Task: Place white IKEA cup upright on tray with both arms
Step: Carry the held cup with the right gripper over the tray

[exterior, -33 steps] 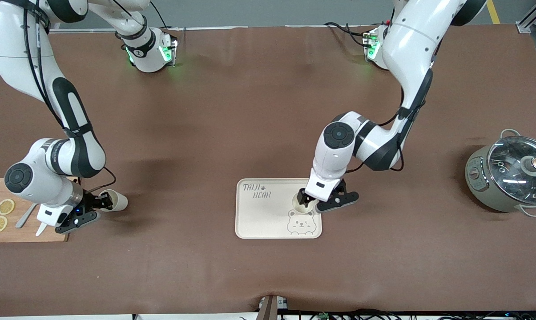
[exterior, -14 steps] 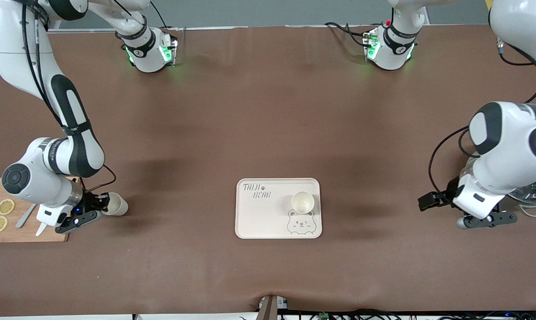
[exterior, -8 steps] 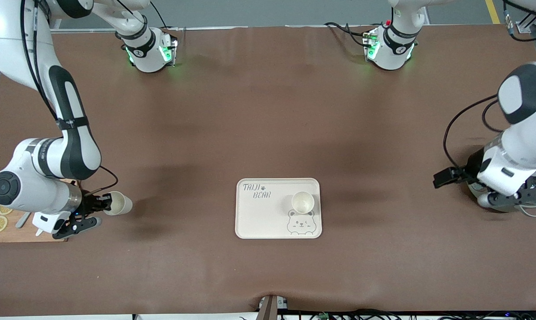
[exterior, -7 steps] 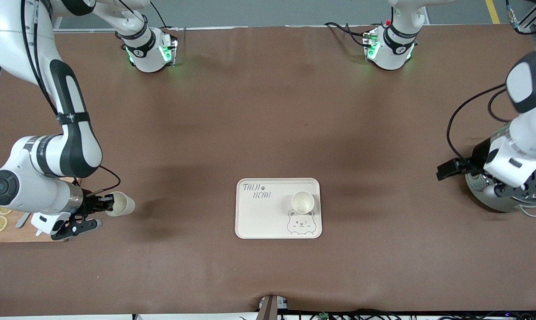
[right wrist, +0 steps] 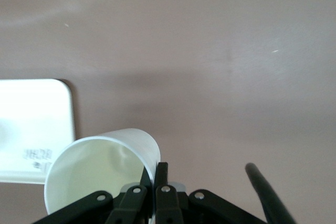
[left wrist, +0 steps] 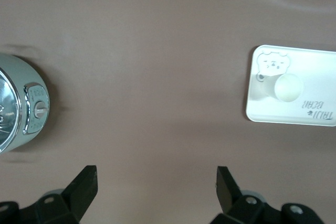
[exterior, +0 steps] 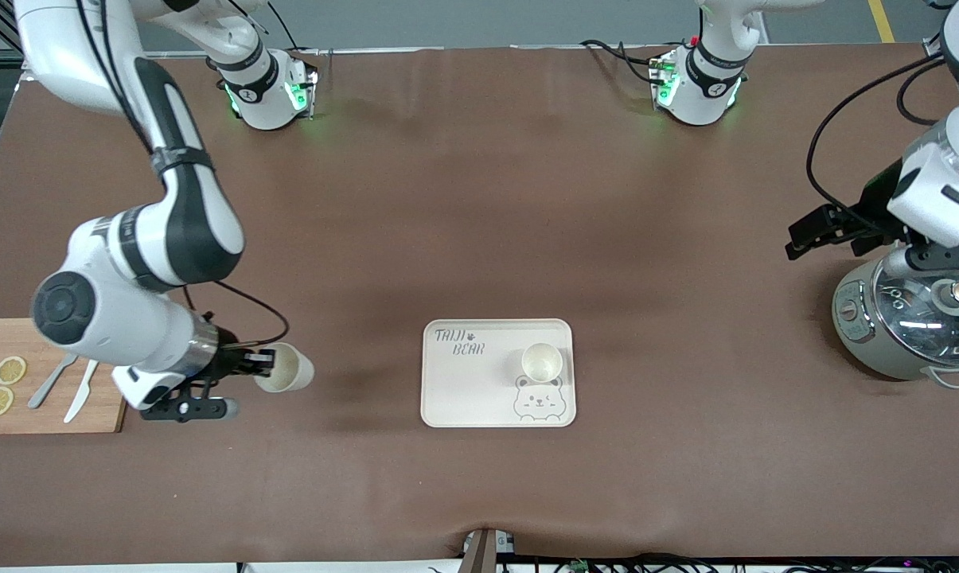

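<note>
We note open brown table point(exterior: 479, 199) across the whole middle, from the edge by the arm bases down to the tray point(exterior: 463, 390), which sits near the middle of the camera-side edge. On the tray one upright cup point(exterior: 542, 362) takes the corner toward the left arm's end; the lettered half lies bare. A clear strip runs between the tray and the right gripper point(exterior: 266, 372), which carries a second cup point(exterior: 286, 368) over bare table. Obstacles at the ends: cutting board point(exterior: 45, 414) with cutlery and lemon slices, and a lidded pot point(exterior: 909, 322) under the spread-fingered left gripper point(exterior: 869, 239).
</note>
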Action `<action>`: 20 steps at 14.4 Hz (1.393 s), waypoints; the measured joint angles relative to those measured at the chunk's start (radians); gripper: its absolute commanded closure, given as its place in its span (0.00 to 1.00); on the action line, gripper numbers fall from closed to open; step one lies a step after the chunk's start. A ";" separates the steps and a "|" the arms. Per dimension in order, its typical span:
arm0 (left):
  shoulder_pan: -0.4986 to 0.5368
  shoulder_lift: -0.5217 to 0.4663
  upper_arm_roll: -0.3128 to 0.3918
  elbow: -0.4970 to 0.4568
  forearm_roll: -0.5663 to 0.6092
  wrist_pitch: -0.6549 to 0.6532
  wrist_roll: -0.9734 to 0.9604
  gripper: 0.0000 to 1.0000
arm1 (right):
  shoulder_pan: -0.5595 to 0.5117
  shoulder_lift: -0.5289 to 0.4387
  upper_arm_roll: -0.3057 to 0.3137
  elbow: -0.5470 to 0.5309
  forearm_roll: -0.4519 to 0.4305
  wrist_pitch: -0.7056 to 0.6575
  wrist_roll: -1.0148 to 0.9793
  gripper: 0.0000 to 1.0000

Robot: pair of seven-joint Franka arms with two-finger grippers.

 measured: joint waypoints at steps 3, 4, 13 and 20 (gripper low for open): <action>-0.004 -0.038 0.000 0.014 0.000 -0.029 0.034 0.00 | 0.085 0.036 0.001 0.030 0.000 0.070 0.194 1.00; -0.004 -0.049 0.001 0.017 0.000 -0.043 0.074 0.00 | 0.109 0.052 0.001 0.035 0.000 0.099 0.236 1.00; -0.006 -0.047 0.021 0.015 0.118 -0.096 0.257 0.00 | 0.227 0.196 -0.002 0.067 0.000 0.293 0.423 1.00; -0.005 -0.046 0.023 0.016 0.129 -0.176 0.307 0.00 | 0.282 0.260 -0.004 0.073 0.000 0.357 0.445 1.00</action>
